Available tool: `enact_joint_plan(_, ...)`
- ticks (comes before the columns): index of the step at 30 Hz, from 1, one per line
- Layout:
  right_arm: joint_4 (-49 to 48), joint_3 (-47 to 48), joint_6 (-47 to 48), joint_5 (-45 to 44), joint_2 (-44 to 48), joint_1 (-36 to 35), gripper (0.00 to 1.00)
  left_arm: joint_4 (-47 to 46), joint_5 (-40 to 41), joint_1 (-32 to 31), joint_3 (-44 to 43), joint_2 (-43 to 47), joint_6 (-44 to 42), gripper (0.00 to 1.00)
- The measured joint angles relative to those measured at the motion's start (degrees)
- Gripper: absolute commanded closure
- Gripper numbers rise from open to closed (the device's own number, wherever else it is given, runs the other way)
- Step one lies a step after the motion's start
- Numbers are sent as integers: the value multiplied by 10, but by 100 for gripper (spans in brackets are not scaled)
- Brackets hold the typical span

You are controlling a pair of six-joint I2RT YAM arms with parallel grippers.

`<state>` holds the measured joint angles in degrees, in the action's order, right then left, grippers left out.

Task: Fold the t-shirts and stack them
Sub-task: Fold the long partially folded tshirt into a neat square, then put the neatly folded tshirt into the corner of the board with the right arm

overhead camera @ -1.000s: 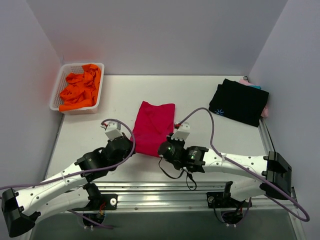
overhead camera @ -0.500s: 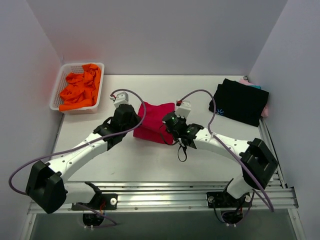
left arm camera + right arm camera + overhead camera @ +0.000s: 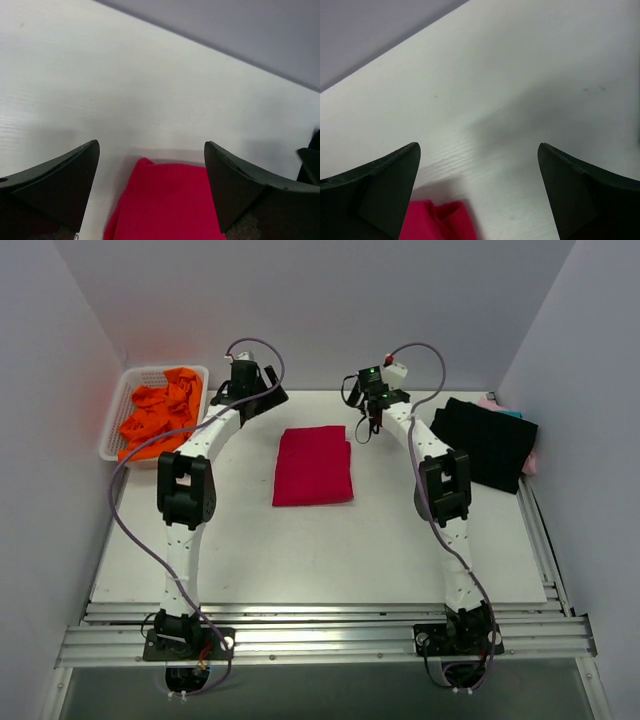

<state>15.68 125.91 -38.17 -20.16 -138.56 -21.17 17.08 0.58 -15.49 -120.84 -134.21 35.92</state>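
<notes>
Left tool: jaws are standing wide apart with nothing between them; it is hanging over the far part of the worktop, near the back wall, just beyond the far left corner of the crimson t-shirt.
Right tool: jaws are likewise standing wide apart and gripping nothing; it is hanging just beyond the far right corner of the same shirt.
Crimson t-shirt: it is lying folded into a flat, upright rectangle in the middle of the worktop, between the two arms and free of both tools.
Left wrist view: the shirt's far edge is showing low in the picture, between the two dark fingers, with bare worktop beyond it.
Right wrist view: only one corner of the shirt is showing, at the bottom left, beside the left-hand finger.
Black t-shirt: it is lying folded at the right edge of the worktop, well apart from the crimson one, with a small blue mark near its left corner.
Pink t-shirt and teal t-shirt: their edges are peeking out from under the black one.
Basket: this white basket is standing at the far left corner and is holding crumpled orange cloth.
</notes>
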Motion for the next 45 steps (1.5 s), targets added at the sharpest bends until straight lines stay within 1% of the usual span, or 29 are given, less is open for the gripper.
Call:
enact_joint_plan(1,16,2,4,-6,2,11,0,14,-9,7,-7,-7,-4,6)
enact_joint_plan(3,24,-42,9,-16,38,21,0,43,-21,18,6,2,-8,6)
enact_joint_plan(5,11,-130,12,-18,102,14,0,31,-28,22,62,38,-10,6)
enact_joint_plan(8,-36,-293,13,-4,219,-13,0,19,-30,21,165,116,-12,6)
enact_joint_plan(9,-45,-329,13,2,248,-19,0,11,-30,21,199,143,-13,6)
enact_joint_plan(13,-174,-519,8,77,365,-44,0,-37,-28,19,300,232,-16,6)
enact_joint_plan(16,-234,-600,5,122,388,-47,0,-82,-26,19,360,266,-15,6)
enact_joint_plan(20,-276,-619,3,156,359,-57,0,-113,-26,20,417,264,-10,6)
enact_joint_plan(23,-312,-616,3,172,327,-70,0,-118,-26,19,436,255,-6,6)
enact_joint_plan(27,-345,-594,1,187,258,-82,0,-131,-26,20,443,251,-6,6)
enact_joint_plan(28,-368,-588,0,185,243,-85,0,-138,-26,20,443,250,-6,6)
enact_joint_plan(35,-398,-567,-6,190,217,-85,0,-156,-28,22,441,234,-6,6)
enact_joint_plan(36,-401,-566,-7,189,216,-85,2,-156,-28,22,441,231,-6,6)
enact_joint_plan(37,-403,-566,-8,189,215,-85,9,-157,-28,22,441,229,-6,6)
enact_joint_plan(38,-407,-566,-8,189,214,-85,43,-158,-28,22,441,228,-6,6)
enact_joint_plan(40,-416,-565,-10,190,205,-84,79,-159,-28,22,441,227,-5,6)
enact_joint_plan(41,-418,-563,-12,193,196,-84,100,-162,-28,22,442,227,-5,6)
enact_joint_plan(43,-429,-549,-22,203,174,-79,100,-171,-28,22,445,227,-4,6)
enact_joint_plan(45,-419,-505,-21,211,148,-75,100,-182,-28,22,456,227,-3,6)
